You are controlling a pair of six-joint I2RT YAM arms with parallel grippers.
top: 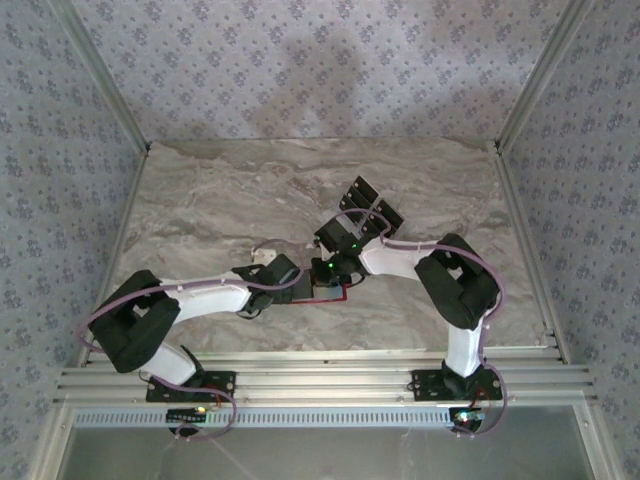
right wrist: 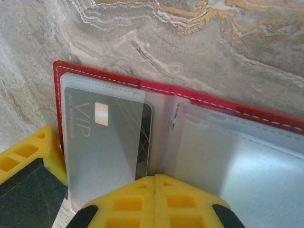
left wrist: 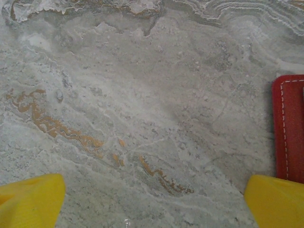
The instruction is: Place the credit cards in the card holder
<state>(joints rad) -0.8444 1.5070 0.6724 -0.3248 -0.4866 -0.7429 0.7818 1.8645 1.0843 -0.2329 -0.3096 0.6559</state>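
Clenched right hand (right wrist: 156, 179) over open red leather-like fold-over wallet (right wrist: 95, 73); released left hand (left wrist: 154, 202) just beside it.
Holds black flat rectangular card (right wrist: 104, 137) in left clear pocket; lies toward worktop's (top: 250, 190) near edge, midway along.

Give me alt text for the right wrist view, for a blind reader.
The red card holder lies open on the marbled table, a black VIP credit card in its left clear sleeve. The right gripper, shut, sits at the holder's lower edge.
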